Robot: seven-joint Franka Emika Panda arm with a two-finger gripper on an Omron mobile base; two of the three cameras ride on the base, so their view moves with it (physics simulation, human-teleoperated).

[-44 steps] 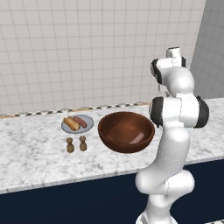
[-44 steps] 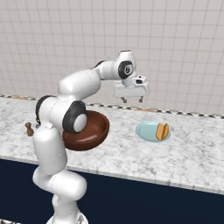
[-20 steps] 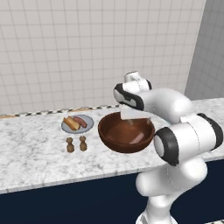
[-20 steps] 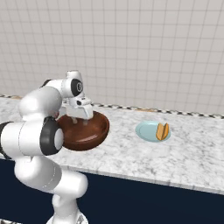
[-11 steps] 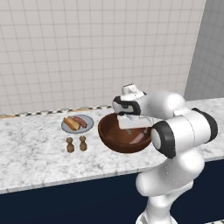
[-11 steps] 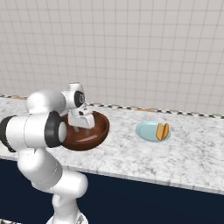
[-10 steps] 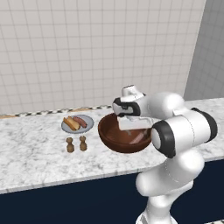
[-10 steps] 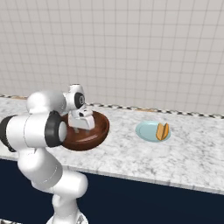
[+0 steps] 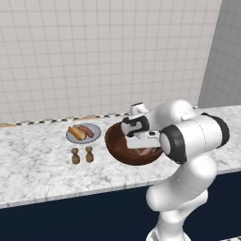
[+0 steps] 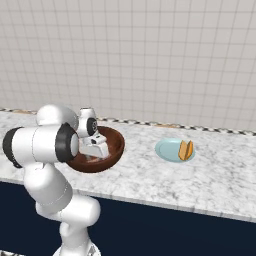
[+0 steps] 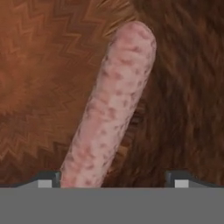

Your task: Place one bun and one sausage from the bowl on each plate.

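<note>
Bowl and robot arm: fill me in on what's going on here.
The arm has its tool lowered into the brown bowl on the marble counter, jaws apart around a pink sausage lying on the bowl's floor, not yet gripped. The grey plate left of the bowl already holds a bun and a sausage. The teal plate to the right holds only a bun, so it lacks a sausage.

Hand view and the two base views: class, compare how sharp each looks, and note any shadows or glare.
Hand view: very close, so the sausage and the bowl grain look soft and blurry, with no glare. Left base view: sharp, with no clear shadows beside the two shakers. Right base view: sharp and evenly lit, with no glare on the teal plate.
</note>
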